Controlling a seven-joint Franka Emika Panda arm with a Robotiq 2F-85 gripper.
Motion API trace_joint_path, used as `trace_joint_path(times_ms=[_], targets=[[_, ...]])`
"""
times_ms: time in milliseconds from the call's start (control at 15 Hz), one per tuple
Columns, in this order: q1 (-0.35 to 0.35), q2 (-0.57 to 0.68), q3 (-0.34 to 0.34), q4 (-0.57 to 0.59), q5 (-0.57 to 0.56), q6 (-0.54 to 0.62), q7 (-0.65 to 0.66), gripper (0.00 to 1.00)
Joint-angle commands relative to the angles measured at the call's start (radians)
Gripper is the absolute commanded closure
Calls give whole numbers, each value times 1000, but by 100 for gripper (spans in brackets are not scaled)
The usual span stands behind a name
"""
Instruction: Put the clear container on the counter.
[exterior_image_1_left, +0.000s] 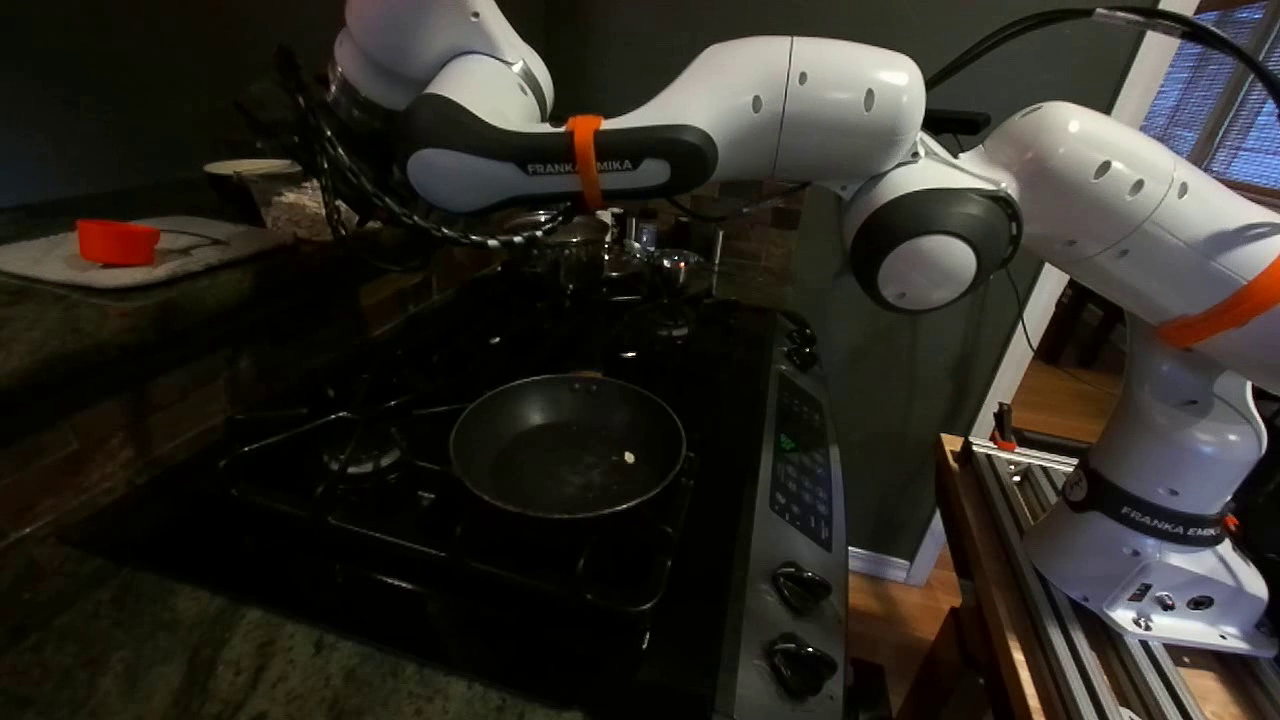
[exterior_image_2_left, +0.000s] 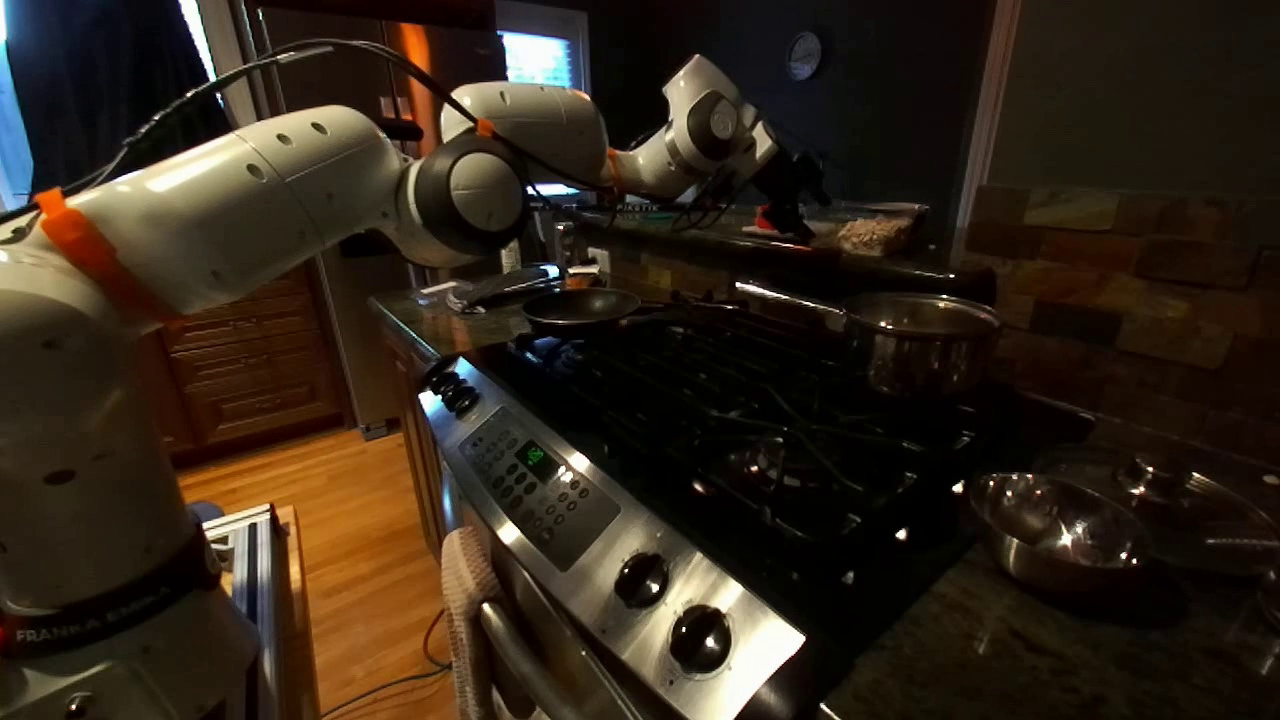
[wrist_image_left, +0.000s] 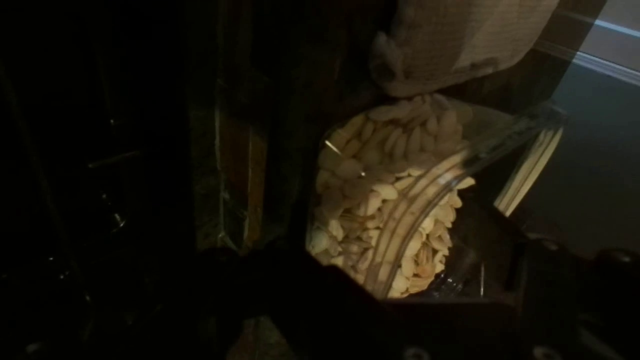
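The hand (exterior_image_2_left: 813, 216) has its fingers spread apart. Whether they touch the container (wrist_image_left: 360, 200) is too dark to tell; it lies just ahead, rim showing between them, on the raised bench (exterior_image_2_left: 925, 272).

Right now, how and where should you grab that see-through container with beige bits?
Probably pinch the curved rim of the see-through container from above, on the side facing the black stovetop: that thin edge is exposed, while pale beige bits fill the inside.
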Motion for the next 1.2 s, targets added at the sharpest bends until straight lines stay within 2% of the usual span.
trace_joint_path(times_ms=[0, 267, 400, 533, 600, 667, 800, 933, 1133], targets=[[-5, 21, 9, 12, -10, 152, -36, 0], [-17, 58, 18, 25, 12, 414, -111, 0], [-18, 77, 14, 26, 25, 496, -124, 0], [-17, 75, 38, -3, 19, 527, -144, 0], [-14, 71, 52, -13, 21, 522, -166, 0], [-20, 107, 66, 58, 55, 475, -229, 0], [-7, 58, 91, 1, 64, 464, -323, 0], [-3, 29, 124, -3, 83, 406, -434, 0], [11, -59, 169, -25, 117, 191, -586, 0]])
